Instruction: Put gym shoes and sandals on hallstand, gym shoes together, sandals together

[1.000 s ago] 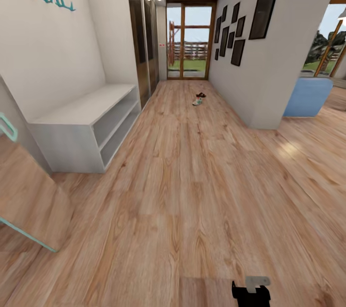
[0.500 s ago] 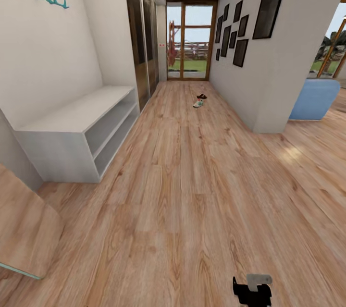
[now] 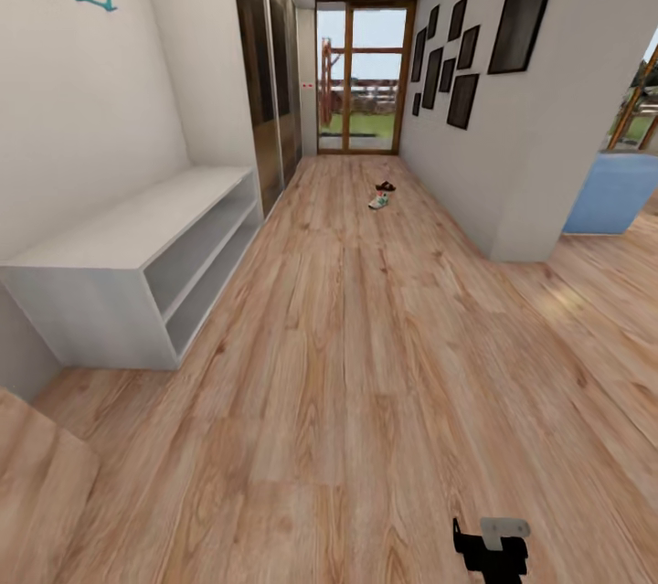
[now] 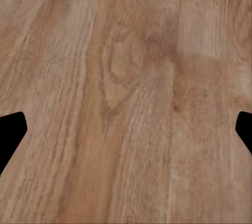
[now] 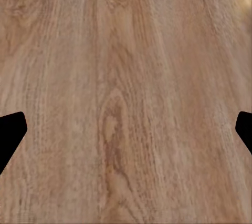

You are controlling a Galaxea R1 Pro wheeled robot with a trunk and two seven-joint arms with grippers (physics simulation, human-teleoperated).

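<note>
A: Head view, item 1?
B: Wide pale grey hallstand with 2 open shelf levels, shelves bare. Far beyond its end, towards the glazed door, 1 white gym shoe with green stripe lies on the light brown wood-plank corridor floor; 1 dark brown sandal just behind it. Other 2 too small to tell.

A: Left wrist view?
B: Left gripper, tips wide apart, holding nothing, over planks.

A: Right?
B: Right gripper, likewise spread, empty; likely ready for pickup.
</note>
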